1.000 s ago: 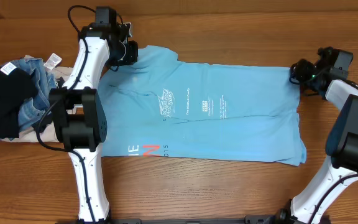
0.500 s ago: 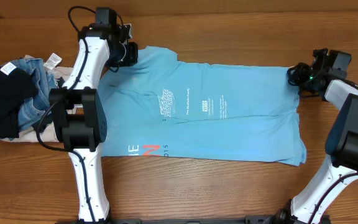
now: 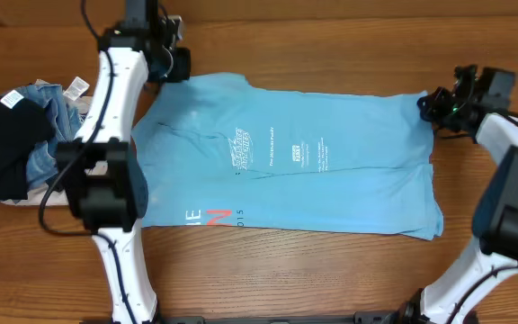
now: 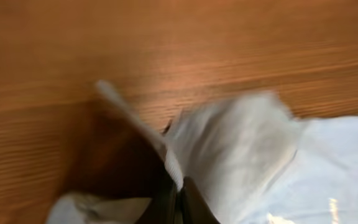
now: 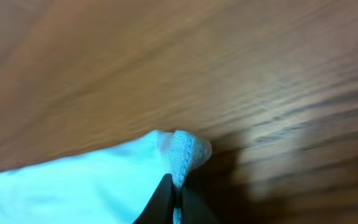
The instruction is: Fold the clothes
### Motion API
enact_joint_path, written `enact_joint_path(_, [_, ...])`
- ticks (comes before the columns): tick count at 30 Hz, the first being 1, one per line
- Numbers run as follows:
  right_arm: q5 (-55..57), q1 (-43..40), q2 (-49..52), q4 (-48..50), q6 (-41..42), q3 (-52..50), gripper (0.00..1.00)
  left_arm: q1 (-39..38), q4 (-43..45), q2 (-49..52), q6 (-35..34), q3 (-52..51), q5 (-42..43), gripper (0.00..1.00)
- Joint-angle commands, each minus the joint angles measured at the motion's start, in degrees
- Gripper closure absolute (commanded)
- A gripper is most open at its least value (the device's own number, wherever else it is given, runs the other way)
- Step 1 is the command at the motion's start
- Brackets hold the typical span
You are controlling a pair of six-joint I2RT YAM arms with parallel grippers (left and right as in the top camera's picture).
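Evidently a further fold is just starting: the large light-blue cotton T-shirt (image 3: 331,171) with white print lies folded in half on the brown wooden tabletop (image 3: 331,279), pinched at its two far corners. The left claw (image 3: 176,65) is clamped shut on the far-left corner, and the right claw (image 3: 428,103) is closed on the stitched far-right corner. Next, I judge, both should lift evenly and carry that edge toward the near one, keeping the cloth taut.

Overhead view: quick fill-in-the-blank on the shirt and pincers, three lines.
1. The large light-blue cotton T-shirt lies folded on a ____ table.
2. The left pincer and right pincer are each ____ on a far corner of it.
3. Its big letters are white and ____.
Missing: wooden; shut; red.
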Motion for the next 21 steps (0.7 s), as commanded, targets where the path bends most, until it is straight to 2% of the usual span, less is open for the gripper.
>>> enact_joint_path(1, [-2.01,-0.02,-7.93,-3.78,-0.50,0.52,0.96,0.44,-2.23,-6.91,2.62,1.31,-2.89,0.96])
enact_joint_path(7, [0.22,-0.02,-12.26,-14.38,0.39,0.52,0.96,0.44,-9.90,-7.58,3.15,1.31,-6.43,0.96])
enact_joint_path(14, [9.18,-0.02,-12.66,-25.97,0.37,0.52,0.96,0.52,-19.08,-7.58,3.15,1.29,-18.10,0.96])
enact_joint_path(21, [22.60,-0.02,-12.72,-34.69,6.45,0.52,0.96,2.08,-26.05,-7.56,3.15,1.29,-23.74,0.96])
